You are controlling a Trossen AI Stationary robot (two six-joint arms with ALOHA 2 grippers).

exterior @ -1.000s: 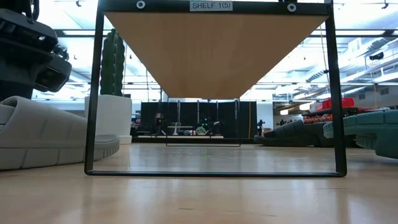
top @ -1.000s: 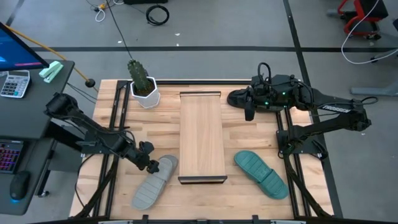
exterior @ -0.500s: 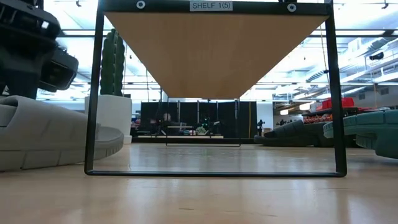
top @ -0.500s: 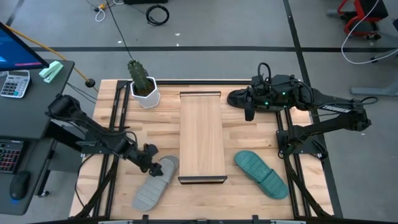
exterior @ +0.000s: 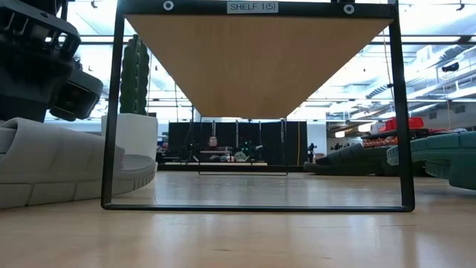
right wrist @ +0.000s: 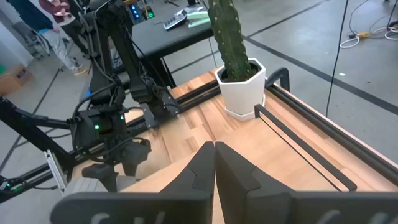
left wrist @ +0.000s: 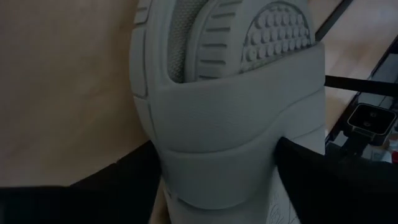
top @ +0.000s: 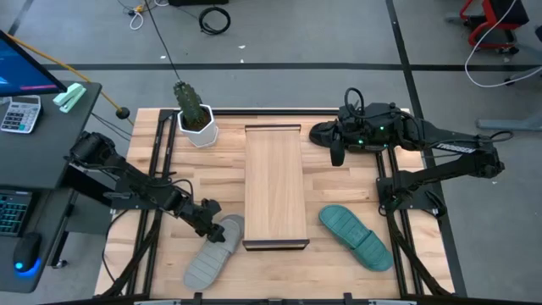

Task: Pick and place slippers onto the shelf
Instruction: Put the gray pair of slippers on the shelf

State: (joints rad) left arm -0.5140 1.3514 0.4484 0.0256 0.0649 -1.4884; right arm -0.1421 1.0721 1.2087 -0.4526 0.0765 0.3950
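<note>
Your shelf [top: 275, 182] runs down the middle of the worktop [top: 334, 191] and its board is bare: none of the slippers is on it yet, so by my reading the whole job is still ahead of you. The grey slipper [top: 212, 252] lies on the worktop near the front edge, just left of the shelf's front end. The teal slipper [top: 356, 236] lies on the other side, to the right of the shelf's front end. You cannot make out a black slipper for certain in the high view; there is only a dark shape under the right arm at the back right.

Your left gripper [top: 212, 222] is on the first pick. In the left wrist view its fingers [left wrist: 134, 174] stand apart on either side of the grey slipper's ribbed strap [left wrist: 236, 143], close against it. Whether they are pressing on it yet you cannot tell.

Your right gripper [right wrist: 214, 165] waits at the back right of the worktop, well away from the teal slipper, fingers together and holding nothing
</note>
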